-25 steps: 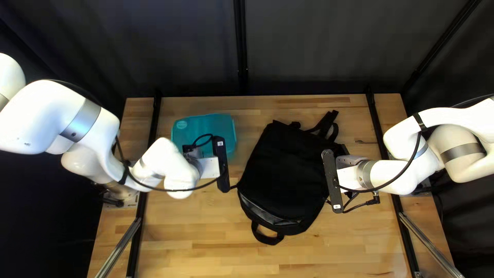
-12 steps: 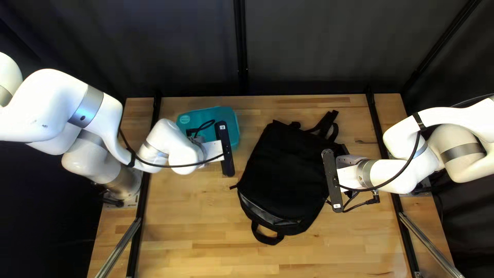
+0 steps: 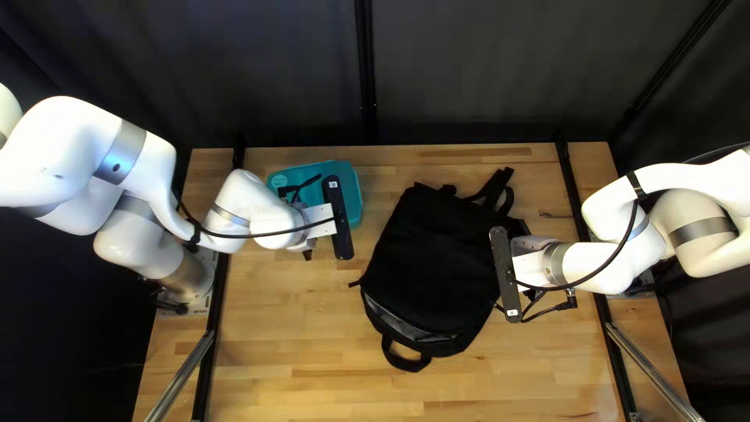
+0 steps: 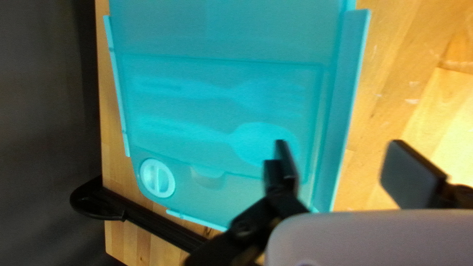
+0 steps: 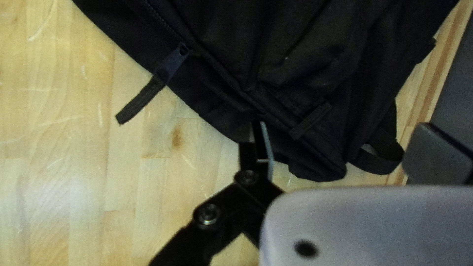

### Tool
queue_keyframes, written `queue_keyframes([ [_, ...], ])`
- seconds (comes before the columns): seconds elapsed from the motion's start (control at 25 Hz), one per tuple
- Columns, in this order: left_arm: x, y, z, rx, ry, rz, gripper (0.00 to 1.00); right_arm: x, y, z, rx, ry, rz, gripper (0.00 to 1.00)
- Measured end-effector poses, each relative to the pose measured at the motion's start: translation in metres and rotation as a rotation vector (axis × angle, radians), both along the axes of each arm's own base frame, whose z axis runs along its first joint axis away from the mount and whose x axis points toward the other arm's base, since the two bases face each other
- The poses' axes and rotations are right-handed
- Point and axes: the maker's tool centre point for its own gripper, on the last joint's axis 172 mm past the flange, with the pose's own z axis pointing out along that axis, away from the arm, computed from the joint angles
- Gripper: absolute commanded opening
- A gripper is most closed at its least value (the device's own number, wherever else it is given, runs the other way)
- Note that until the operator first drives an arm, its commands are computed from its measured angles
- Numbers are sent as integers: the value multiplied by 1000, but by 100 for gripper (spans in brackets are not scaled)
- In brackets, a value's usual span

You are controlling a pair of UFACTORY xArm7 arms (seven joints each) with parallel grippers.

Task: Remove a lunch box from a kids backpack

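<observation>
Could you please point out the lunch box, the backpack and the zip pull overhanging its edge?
Lunch box (image 4: 221, 29): left wrist view, its upper face.
Backpack (image 3: 437, 262): top left view, its main body.
Zip pull (image 5: 141, 101): right wrist view, its dark tab.

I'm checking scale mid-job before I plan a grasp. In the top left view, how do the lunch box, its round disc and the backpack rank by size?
1. Backpack
2. Lunch box, though partly hidden
3. Round disc

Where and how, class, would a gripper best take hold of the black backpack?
Probably by the loop handle, from above, one finger inside the loop and one outside: its narrow strap arches out past the near end of the backpack.
</observation>
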Motion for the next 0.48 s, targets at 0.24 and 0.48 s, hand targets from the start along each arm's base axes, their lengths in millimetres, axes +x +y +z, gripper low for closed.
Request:
queue_keyframes([
  [0.24,14,-17,60,-17,-50,4,100,-4,-1,4,-4,-1,-1,100],
  [0.48,26,-32,118,-26,-97,7,100,-11,-5,21,-23,13,5,100],
])
